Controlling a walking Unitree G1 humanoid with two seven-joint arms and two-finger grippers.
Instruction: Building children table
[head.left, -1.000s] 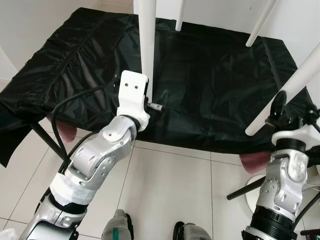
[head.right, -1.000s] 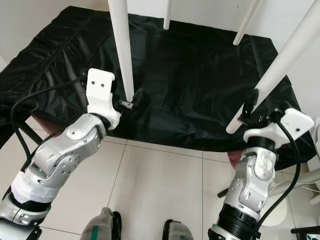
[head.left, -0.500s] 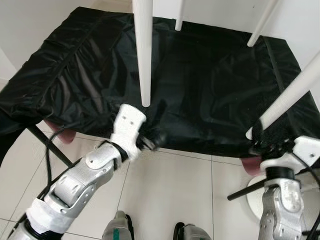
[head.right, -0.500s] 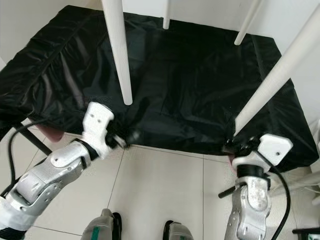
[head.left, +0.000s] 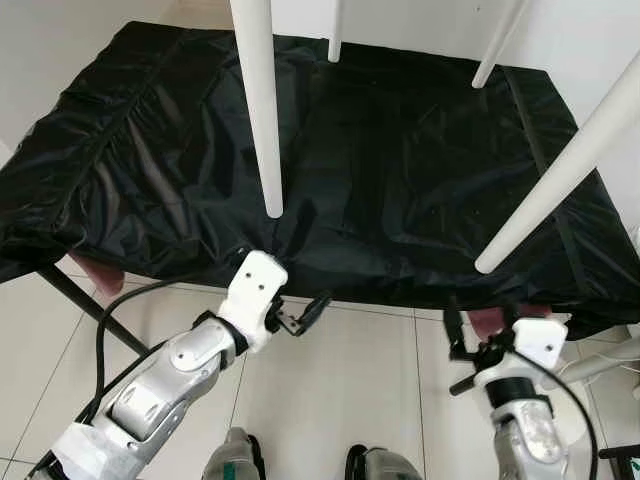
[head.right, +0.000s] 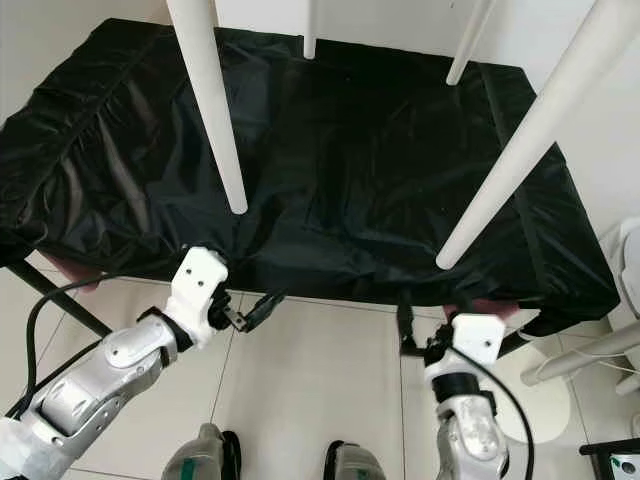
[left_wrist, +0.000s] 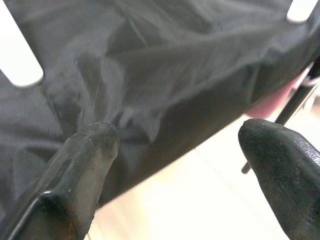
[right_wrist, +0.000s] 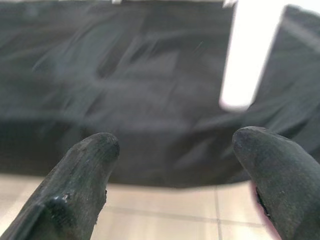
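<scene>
The upright white children's table (head.left: 262, 120) sits on the black plastic sheet (head.left: 400, 150), its four round legs pointing down. Left gripper (head.left: 300, 318) and right gripper (head.left: 456, 340) hang low off the near edge, fingers apart, holding nothing. Legs look seated — hard to tell — so a loose one could tip if an arm bumps it coming up.

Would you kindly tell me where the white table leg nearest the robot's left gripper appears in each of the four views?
Left eye view: the white table leg hangs upper left, ending above the black cover.
Right eye view: upper left.
Left wrist view: its rounded end at the edge.
Right wrist view: cannot tell; a white leg there may be another.
Shared landmark: the black cover.
</scene>
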